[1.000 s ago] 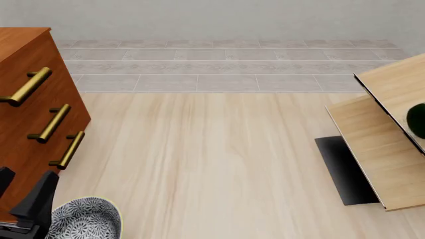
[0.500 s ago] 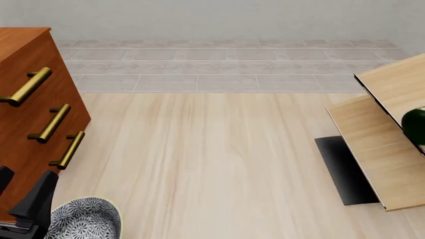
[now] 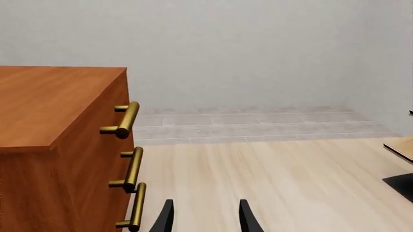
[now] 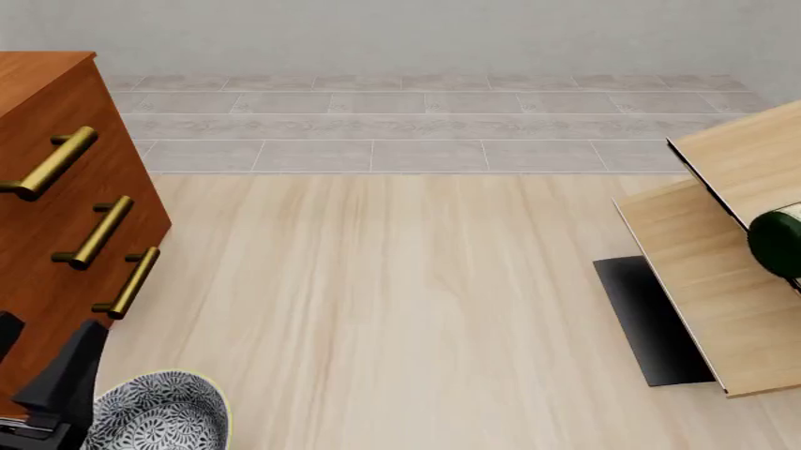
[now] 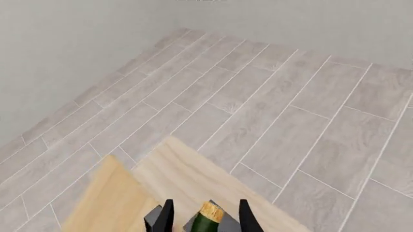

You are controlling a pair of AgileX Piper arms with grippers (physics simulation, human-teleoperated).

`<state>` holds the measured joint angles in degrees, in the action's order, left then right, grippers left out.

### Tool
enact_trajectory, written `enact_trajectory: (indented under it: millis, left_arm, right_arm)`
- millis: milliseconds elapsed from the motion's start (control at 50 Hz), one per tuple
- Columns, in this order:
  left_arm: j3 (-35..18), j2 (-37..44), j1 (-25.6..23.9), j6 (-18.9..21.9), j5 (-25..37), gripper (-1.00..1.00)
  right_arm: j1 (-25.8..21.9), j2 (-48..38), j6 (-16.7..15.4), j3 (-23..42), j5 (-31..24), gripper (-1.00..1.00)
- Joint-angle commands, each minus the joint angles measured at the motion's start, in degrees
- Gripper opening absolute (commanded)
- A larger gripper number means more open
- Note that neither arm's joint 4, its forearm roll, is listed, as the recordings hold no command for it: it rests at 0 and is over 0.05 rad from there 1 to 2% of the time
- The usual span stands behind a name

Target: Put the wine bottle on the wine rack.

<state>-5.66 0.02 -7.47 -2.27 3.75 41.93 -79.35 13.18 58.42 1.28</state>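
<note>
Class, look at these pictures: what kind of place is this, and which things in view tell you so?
Probably a simulated home dining or kitchen corner: a wooden table holding a drawer cabinet, a patterned bowl and a wine rack, with a wine bottle between the right hand's fingers.

I am working in a rendered home-like room, a dining or living corner. I am reaching over a pale wood tabletop [image 4: 400, 309] set against a grey tiled floor [image 4: 426, 122] and a plain wall [image 3: 245, 53]. On my left a reddish-brown drawer cabinet [image 4: 63, 234] with 3 brass handles [image 4: 94, 232] is standing, household furniture. On my right a light wood wine rack [image 4: 719, 281] is holding a green bottle [image 4: 776, 242], and a patterned bowl [image 4: 163, 412] is sitting near me.
</note>
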Motion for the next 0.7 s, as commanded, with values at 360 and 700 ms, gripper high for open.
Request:
enact_trajectory:
  millis: [360,700]
  left_arm:
    - [-1.4,0.0,-0.35,0.13,0.81,1.0]
    - [-2.03,0.0,-0.33,0.0,1.2,1.0]
  right_arm:
    - [-1.51,5.15,1.59,4.79,-6.53,1.0]
    - [-3.75,9.48,1.89,6.79,-10.02,1.0]
